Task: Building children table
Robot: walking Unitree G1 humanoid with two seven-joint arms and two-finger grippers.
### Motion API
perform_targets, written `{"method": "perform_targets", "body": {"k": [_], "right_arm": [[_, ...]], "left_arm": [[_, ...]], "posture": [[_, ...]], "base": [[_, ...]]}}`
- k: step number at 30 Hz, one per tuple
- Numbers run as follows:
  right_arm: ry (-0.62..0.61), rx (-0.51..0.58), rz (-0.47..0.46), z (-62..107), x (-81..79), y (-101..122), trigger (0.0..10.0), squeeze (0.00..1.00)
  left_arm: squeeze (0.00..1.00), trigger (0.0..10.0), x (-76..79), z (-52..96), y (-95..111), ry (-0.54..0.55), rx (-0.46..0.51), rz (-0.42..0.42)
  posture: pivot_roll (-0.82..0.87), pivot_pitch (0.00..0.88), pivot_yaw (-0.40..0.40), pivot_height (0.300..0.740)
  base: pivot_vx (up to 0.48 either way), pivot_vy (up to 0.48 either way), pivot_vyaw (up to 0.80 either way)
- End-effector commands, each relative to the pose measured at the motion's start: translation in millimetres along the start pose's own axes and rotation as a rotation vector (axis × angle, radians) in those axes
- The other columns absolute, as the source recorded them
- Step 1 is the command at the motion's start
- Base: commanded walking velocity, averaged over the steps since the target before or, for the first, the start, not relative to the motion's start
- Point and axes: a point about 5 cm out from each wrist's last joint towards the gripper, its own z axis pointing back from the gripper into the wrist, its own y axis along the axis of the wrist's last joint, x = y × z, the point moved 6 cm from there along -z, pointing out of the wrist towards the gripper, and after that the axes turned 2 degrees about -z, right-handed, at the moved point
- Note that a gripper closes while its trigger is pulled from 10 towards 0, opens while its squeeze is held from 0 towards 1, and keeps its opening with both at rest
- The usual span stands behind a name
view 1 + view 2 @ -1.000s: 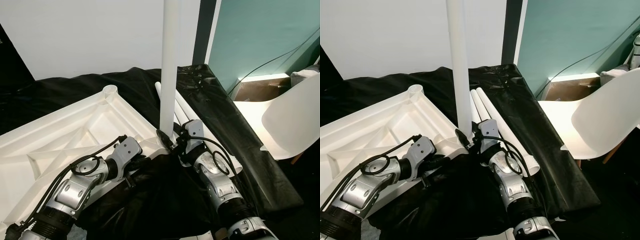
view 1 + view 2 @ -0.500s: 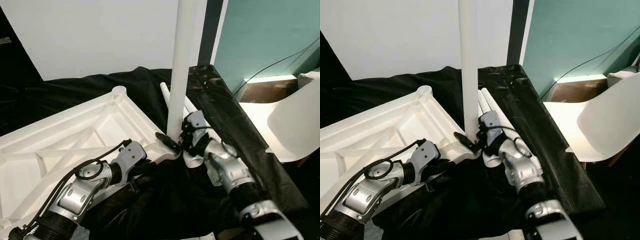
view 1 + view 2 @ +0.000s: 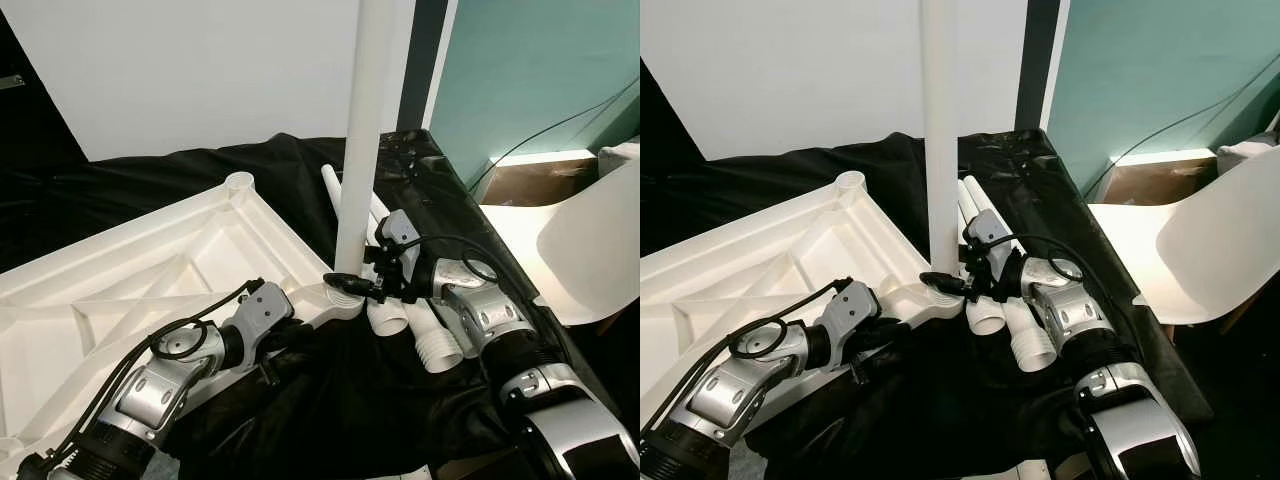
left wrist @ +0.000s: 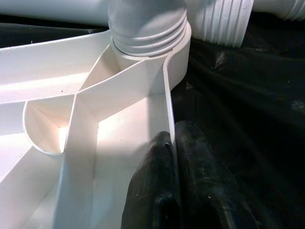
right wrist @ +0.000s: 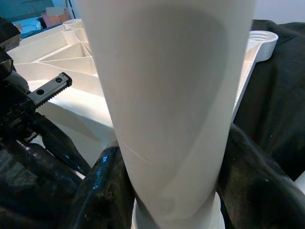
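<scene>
While right end effector pinches upright leg, left end effector pinches tabletop rim.

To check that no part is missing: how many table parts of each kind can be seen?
tabletop: 1
upright leg: 1
lying legs: 3
Total: 5

Around the upright leg you had little room: spare legs lay just beside its base, and the tabletop's rim crowded the other side.
</scene>
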Motion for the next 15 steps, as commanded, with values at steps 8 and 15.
{"method": "perform_targets", "body": {"k": [8,15], "right_arm": [[0.000,-0.038,-0.030,-1.0,-13.5,-18.4,0.0,0.00],[-0.606,0.263,-0.111,16.4,17.4,0.5,0.0,0.00]], "left_arm": [[0.00,10.0,30.0,-6.2,-19.0,-0.161,-0.055,0.046],[0.00,10.0,31.2,-8.0,-17.7,-0.162,-0.050,0.049]], "posture": [[0.06,0.000,0.012,0.740],[0.06,0.000,0.006,0.740]], "base": [[0.000,0.000,0.00],[0.000,0.000,0.00]]}}
